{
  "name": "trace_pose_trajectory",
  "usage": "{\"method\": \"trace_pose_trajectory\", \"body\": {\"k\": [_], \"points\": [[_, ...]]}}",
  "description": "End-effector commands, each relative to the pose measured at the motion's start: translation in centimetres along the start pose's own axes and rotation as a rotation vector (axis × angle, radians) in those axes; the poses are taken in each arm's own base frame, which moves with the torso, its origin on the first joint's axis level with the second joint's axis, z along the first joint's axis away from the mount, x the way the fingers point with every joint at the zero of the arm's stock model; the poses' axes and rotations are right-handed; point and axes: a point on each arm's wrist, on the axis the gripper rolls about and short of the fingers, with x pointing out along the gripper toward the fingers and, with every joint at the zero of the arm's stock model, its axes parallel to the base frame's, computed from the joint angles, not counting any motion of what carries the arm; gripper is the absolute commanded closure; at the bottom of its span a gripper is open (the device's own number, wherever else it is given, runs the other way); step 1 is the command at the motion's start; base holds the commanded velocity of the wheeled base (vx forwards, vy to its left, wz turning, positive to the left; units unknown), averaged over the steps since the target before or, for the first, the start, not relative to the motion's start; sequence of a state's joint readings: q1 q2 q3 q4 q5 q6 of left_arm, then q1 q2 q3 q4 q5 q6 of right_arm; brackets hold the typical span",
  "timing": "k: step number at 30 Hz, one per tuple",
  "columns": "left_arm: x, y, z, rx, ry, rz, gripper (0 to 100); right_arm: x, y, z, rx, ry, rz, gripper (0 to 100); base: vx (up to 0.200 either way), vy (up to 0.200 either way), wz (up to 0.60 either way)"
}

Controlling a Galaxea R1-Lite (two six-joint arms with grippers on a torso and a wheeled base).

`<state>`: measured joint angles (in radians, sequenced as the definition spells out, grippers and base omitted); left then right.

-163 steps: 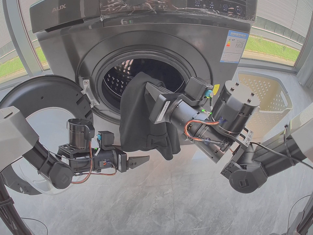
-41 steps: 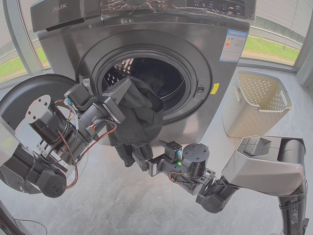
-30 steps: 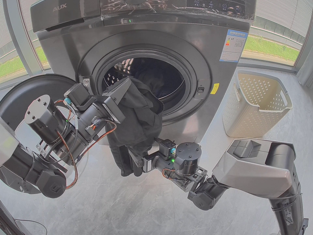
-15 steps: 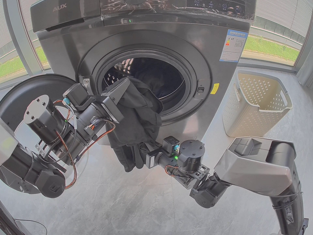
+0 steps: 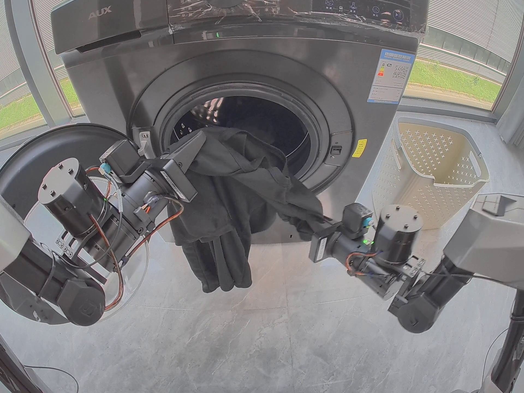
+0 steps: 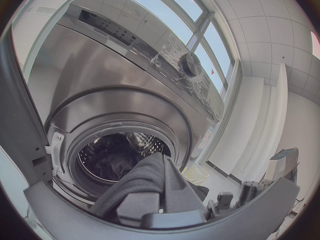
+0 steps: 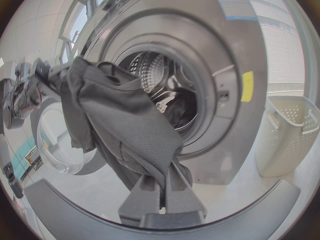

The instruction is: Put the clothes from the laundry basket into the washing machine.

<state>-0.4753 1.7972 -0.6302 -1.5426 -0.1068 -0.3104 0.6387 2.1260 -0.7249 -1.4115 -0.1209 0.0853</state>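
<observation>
Your left pincer (image 6: 163, 164) and right pincer (image 7: 165, 177) are both clamping the black garment (image 5: 240, 186), holding it spread before the washing machine (image 5: 109, 94) opening.

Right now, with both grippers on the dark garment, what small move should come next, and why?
Probably keep the left gripper in place before the drum and ease the right gripper farther out to the right: the dark garment is clamped by both, spread before its mouth, with part hanging down.
</observation>
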Motion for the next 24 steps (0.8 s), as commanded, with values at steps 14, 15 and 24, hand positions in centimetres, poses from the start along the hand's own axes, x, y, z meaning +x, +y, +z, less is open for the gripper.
{"method": "trace_pose_trajectory", "body": {"k": [14, 15, 24], "points": [[-1.1, 0.3, -1.2, -0.006, 0.065, 0.012, 100, -4.0, -2.4, 7.9, 0.064, -0.216, -0.077, 100, 0.000, 0.000, 0.00], [-1.2, 0.4, -1.4, -0.004, 0.072, 0.014, 100, -4.1, -2.4, 7.9, 0.065, -0.219, -0.077, 100, 0.000, 0.000, 0.00], [-3.4, 0.4, -4.8, -0.024, 0.254, -0.018, 100, -4.9, -1.7, 9.9, 0.075, -0.289, -0.050, 100, 0.000, 0.000, 0.00]]}}
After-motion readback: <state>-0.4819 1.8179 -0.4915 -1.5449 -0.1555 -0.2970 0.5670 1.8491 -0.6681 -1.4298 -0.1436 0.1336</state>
